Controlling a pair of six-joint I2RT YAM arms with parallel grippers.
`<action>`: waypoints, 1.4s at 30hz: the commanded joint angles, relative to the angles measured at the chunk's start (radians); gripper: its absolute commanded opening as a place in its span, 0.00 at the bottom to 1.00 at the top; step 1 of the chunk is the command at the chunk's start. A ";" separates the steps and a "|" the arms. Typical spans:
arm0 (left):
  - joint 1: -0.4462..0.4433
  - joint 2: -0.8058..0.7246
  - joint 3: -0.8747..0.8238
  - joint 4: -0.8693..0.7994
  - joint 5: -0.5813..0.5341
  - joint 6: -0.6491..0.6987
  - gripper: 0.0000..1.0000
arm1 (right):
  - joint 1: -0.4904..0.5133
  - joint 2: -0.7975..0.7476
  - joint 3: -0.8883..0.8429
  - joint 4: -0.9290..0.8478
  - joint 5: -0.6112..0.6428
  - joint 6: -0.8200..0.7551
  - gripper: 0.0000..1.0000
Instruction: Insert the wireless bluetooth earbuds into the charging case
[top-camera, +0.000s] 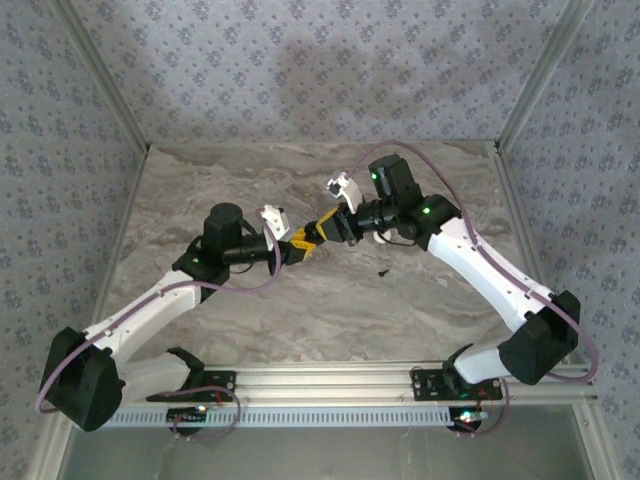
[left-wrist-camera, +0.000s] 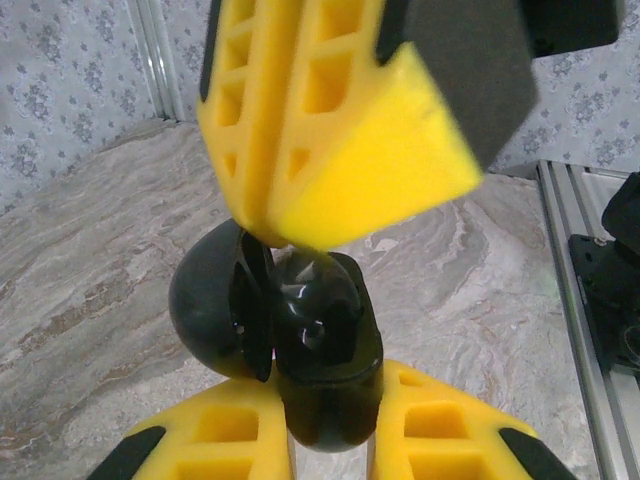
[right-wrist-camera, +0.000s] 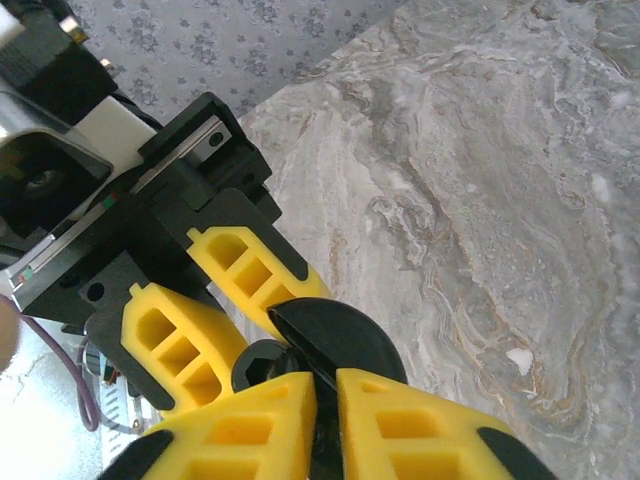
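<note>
The black charging case (left-wrist-camera: 325, 345) is held above the marble table (right-wrist-camera: 480, 200), in mid-air between the two arms. The left gripper (left-wrist-camera: 325, 400) is clamped on its lower body, and its lid (left-wrist-camera: 205, 305) hangs open to one side. The right gripper (right-wrist-camera: 325, 385) has its fingers almost together, with the tips at the case's open mouth. I cannot tell whether an earbud is pinched between them.

The case looks light and rigid, but it is glossy and rounded, so it will likely slip under pressure. The flat flanks below the hinge seem the safest hold, and the thin lid is best left unloaded. The earbuds are probably hard, smooth and nearly weightless, apt to flick away. A gentle fingertip pinch across the thicker end should suit them.

Count: one case, and one black earbud (top-camera: 383, 271) lying on the table near the right arm. One white speck (right-wrist-camera: 520, 359) on the marble may be a white earbud. I cannot make out any others
</note>
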 joint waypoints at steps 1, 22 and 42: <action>-0.005 -0.003 0.028 0.070 0.032 0.018 0.14 | 0.013 -0.006 -0.014 -0.027 -0.042 0.032 0.26; -0.012 -0.011 0.011 0.022 -0.024 0.095 0.14 | -0.033 -0.147 -0.084 -0.101 0.256 0.273 0.34; -0.021 0.001 -0.051 0.011 -0.176 0.155 0.13 | -0.150 -0.023 -0.176 -0.418 0.492 0.462 0.43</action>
